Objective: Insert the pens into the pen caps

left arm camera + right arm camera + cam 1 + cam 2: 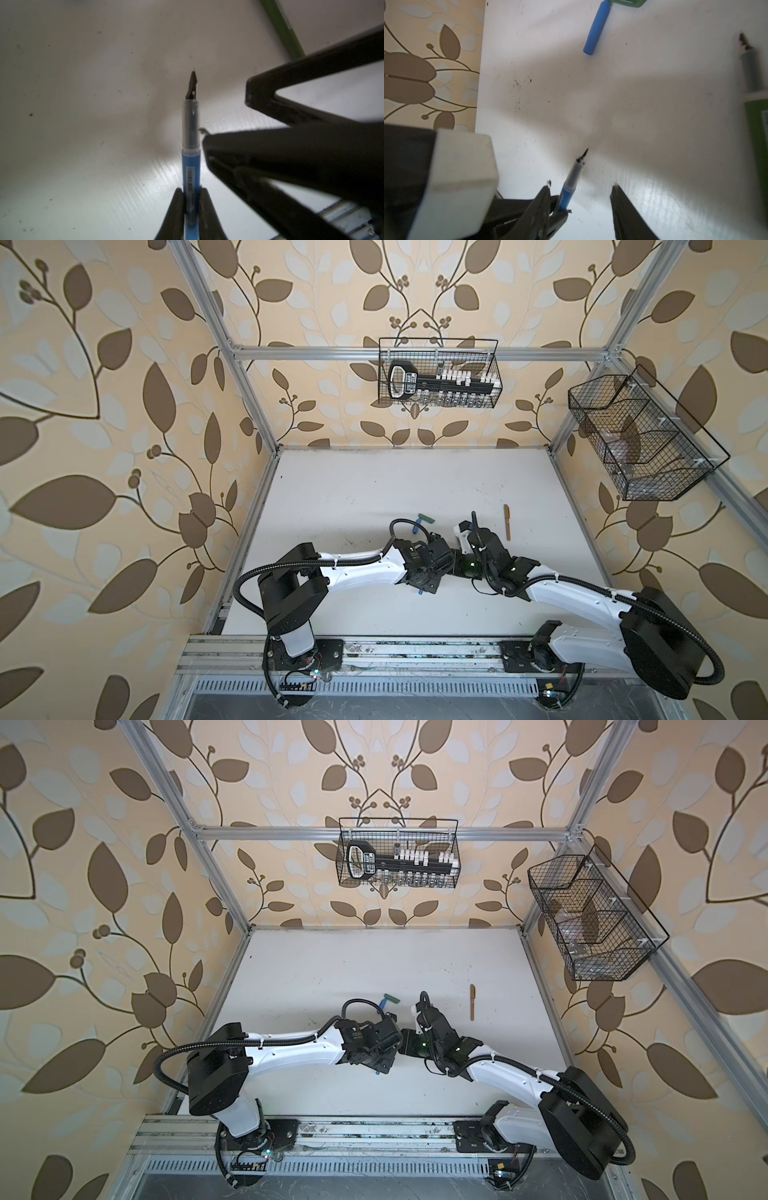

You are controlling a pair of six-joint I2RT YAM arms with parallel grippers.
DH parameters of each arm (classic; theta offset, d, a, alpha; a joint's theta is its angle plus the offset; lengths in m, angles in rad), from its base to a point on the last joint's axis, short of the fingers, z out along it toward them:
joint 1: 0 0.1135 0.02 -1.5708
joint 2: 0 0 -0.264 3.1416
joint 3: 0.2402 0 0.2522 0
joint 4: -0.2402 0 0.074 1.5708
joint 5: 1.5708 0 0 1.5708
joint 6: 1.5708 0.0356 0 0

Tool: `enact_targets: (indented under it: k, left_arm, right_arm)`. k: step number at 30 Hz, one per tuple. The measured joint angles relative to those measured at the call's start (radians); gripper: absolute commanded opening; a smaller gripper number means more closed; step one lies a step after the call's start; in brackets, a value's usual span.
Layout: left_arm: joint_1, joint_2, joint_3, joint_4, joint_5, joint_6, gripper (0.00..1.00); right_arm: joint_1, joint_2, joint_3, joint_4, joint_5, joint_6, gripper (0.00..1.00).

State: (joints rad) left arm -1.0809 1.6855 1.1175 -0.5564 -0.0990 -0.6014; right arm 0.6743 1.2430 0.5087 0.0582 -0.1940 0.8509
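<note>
if the blue pen gets bumped, it may slip

since the blue cap (597, 29) lies flat on the table (353, 489), right next to the green cap (629, 3), a grab at it could push both away (round things roll). next comes the left gripper (191, 193). its jaws are squeezed tight on the blue pen (190, 166) near the front of its barrel, and the dark tip sticks out over the table. right beside it is the right gripper (226, 118), jaws apart and holding nothing, with one jaw very near the pen. if it shuts or swings here, i think it could knock the pen crooked or out of the grip. the green pen (756, 128) lies close by and could get hit too. far right lies the orange-brown pen (507, 521); i cannot tell if it has a cap.
</note>
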Motion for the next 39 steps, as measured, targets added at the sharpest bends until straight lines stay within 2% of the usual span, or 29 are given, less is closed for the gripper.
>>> enact_targets:
  k: [15, 24, 39]
  left_arm:
    - [0.000, -0.042, 0.002, -0.011, -0.013, 0.000, 0.14]
    - [0.000, -0.063, 0.002, -0.010, -0.015, 0.000, 0.15]
    - [0.000, -0.116, 0.002, -0.008, -0.037, -0.002, 0.17]
  right_arm:
    - [0.002, 0.116, 0.000, 0.181, -0.057, 0.066, 0.48]
    - [0.002, 0.167, 0.000, 0.256, -0.084, 0.106, 0.41]
    - [-0.001, 0.206, 0.000, 0.319, -0.106, 0.147, 0.11]
